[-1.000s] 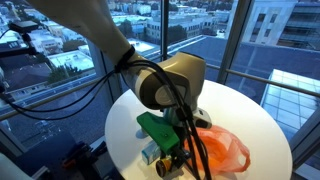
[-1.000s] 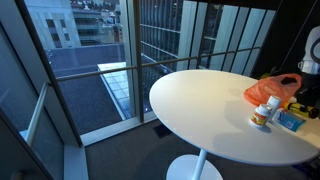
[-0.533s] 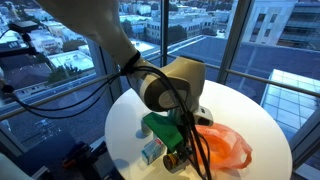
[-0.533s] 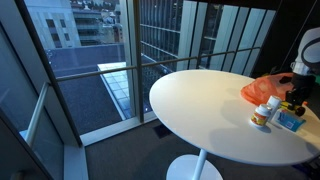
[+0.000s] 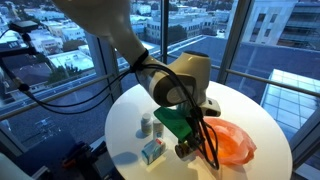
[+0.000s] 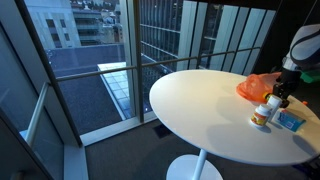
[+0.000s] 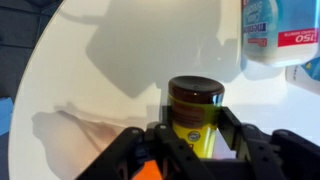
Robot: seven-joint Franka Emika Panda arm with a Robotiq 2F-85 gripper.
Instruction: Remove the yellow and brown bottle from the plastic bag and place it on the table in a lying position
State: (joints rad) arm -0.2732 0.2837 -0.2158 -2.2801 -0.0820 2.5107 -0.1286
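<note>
The yellow bottle with the brown lid (image 7: 195, 98) lies on its side between my gripper's fingers (image 7: 195, 130) in the wrist view. The gripper is shut on it, just above the white table. The orange plastic bag (image 5: 228, 145) lies crumpled right beside the gripper (image 5: 185, 150) in an exterior view. It also shows at the far table edge (image 6: 262, 87) and as an orange corner in the wrist view (image 7: 150, 172). The bottle is outside the bag.
A small white bottle with an orange label (image 6: 261, 115) and a blue and white box (image 6: 290, 120) stand on the round white table (image 6: 200, 105) near the gripper. Both also show in an exterior view, bottle (image 5: 146, 125) and box (image 5: 152, 151). Glass walls surround the table.
The arm has shifted towards the orange bag with the bottle in its grip, uncovering the small white bottle and the box. The bag has shifted slightly.
</note>
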